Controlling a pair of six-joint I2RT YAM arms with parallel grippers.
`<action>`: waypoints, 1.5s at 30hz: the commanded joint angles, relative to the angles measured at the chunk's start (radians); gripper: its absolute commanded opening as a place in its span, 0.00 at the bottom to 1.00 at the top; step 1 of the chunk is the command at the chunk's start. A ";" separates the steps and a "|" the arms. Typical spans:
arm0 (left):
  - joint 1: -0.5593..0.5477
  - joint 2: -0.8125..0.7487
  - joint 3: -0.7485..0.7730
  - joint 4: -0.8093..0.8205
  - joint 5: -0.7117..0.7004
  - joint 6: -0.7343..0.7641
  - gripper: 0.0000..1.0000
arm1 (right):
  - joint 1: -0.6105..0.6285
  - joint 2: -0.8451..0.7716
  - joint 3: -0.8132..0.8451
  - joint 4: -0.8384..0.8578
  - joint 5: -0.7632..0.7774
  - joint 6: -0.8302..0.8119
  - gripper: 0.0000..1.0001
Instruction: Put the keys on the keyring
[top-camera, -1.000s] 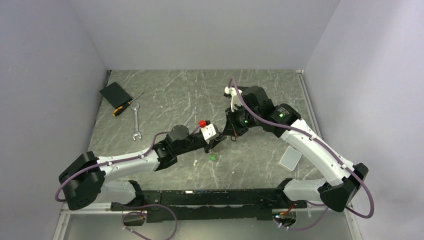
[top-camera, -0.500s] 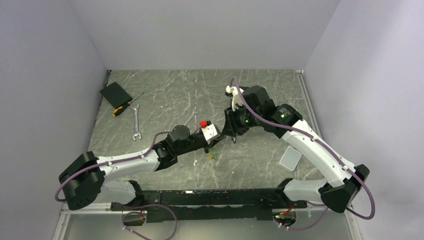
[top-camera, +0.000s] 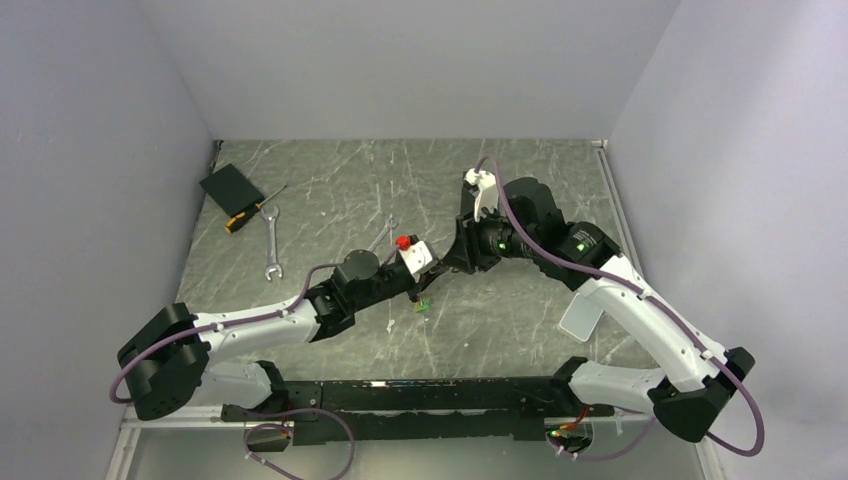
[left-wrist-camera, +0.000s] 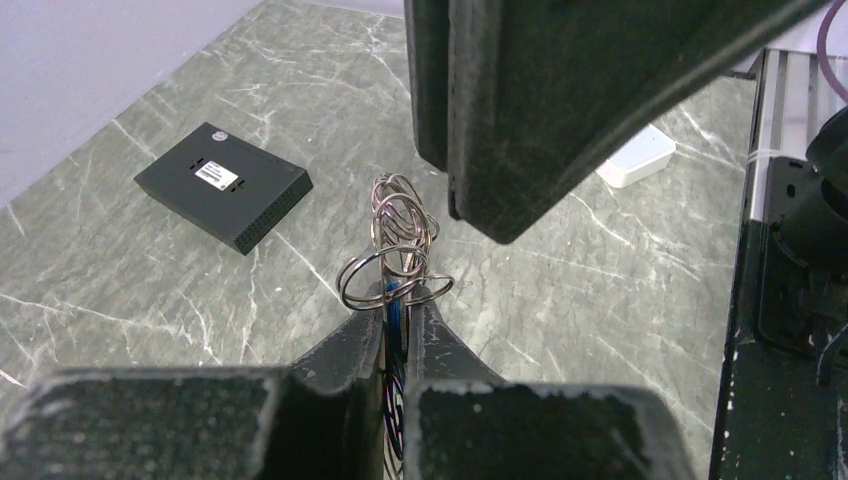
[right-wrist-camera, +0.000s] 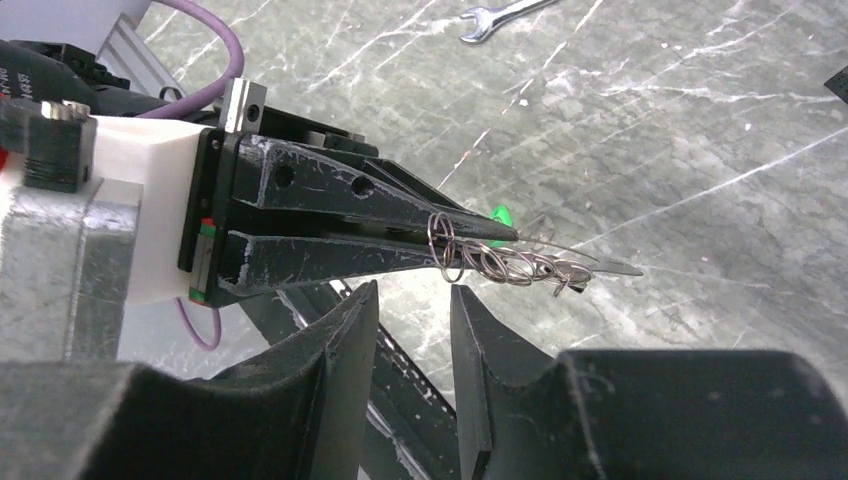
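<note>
My left gripper is shut on a blue-headed key, held edge-on between its jaws. A chain of small silver rings, part of the keyring, hangs from that key past the fingertips. In the right wrist view the same ring chain trails off the left gripper's fingers, with a green key head just behind them. My right gripper is open and empty, just above and beside the ring chain, not touching it. From above, both grippers meet mid-table, left and right, with the green key under them.
Two silver wrenches, a yellow-handled screwdriver and a black box lie at the back left. A white box sits at the right. The black base rail runs along the near edge.
The right arm has swung outward to the right and its gripper is still close to the left gripper's tips. The left gripper and the green key have shifted slightly.
</note>
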 joint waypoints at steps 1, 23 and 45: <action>-0.003 -0.020 0.019 0.105 -0.028 -0.062 0.00 | 0.001 -0.023 -0.033 0.100 0.003 0.016 0.35; -0.003 -0.028 0.023 0.117 -0.005 -0.073 0.00 | 0.001 0.028 -0.050 0.169 0.002 -0.034 0.31; -0.002 -0.042 0.011 0.152 -0.047 -0.137 0.00 | 0.019 0.024 -0.098 0.163 0.016 -0.056 0.28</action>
